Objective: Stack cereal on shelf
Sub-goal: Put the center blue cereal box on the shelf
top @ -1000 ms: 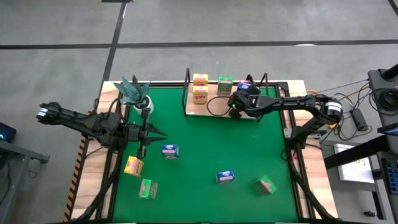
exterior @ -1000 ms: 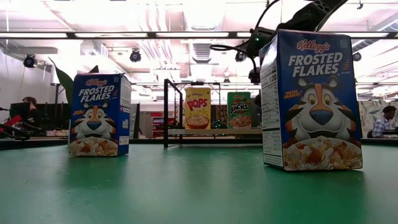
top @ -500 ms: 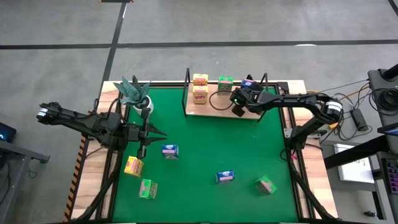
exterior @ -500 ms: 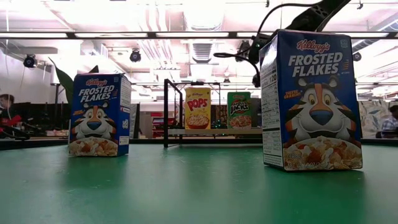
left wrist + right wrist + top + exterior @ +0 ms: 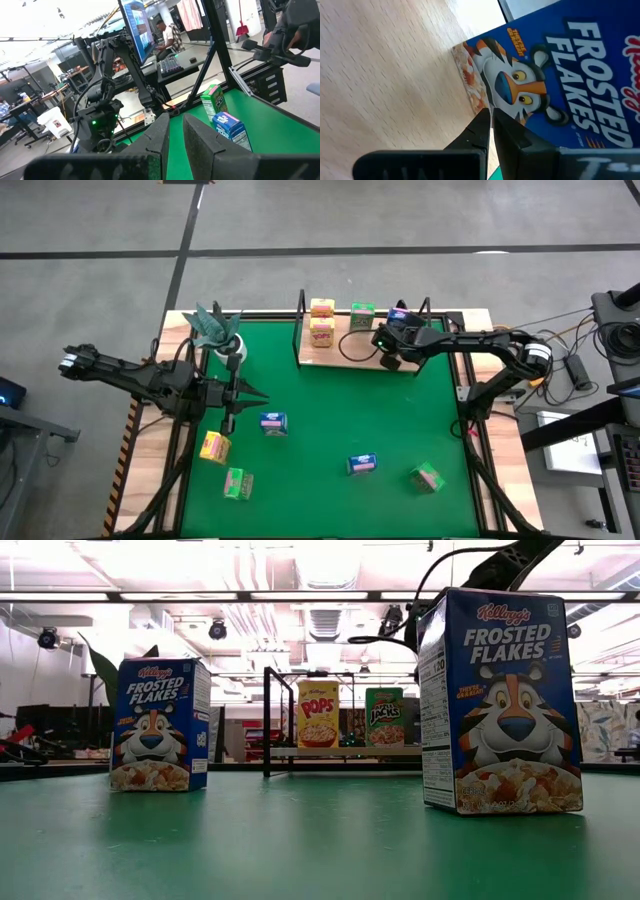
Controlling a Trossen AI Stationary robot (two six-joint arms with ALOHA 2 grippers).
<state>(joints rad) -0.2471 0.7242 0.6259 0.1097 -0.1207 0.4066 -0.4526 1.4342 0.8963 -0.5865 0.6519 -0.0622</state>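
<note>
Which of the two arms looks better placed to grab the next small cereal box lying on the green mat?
Probably the left. Its left gripper hovers over the green mat beside a small blue cereal box and a yellow one. The right gripper, shut and empty, is over the wooden shelf board.

"Frosted Flakes" on blue box [image 5: 500, 700]

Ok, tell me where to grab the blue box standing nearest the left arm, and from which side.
Take the blue box across its two longer side faces, coming straight down from above. It stands upright on the green mat with open space all round, and the left tool waits just beside it.
</note>
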